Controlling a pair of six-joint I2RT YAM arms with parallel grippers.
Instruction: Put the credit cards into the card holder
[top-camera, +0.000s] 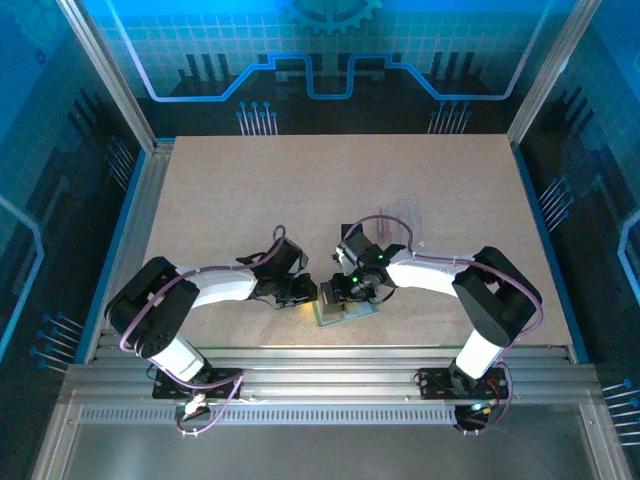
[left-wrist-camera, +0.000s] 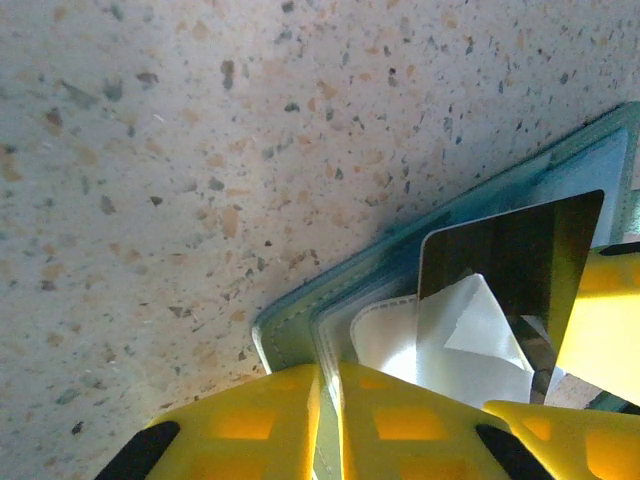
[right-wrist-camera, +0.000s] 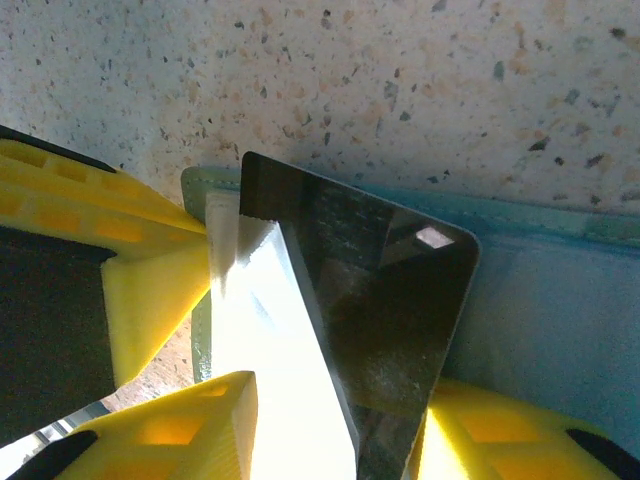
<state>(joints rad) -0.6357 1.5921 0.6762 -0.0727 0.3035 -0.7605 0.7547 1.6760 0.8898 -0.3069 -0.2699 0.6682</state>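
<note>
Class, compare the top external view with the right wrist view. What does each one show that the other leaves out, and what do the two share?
Top external adds the left arm and right arm whole, the table from edge to edge, and a clear pouch lying farther back. Right wrist adds a close look at the black card, its glossy face overlapping the holder. Both share the holder, the speckled table, and the left gripper and right gripper meeting at the holder.
</note>
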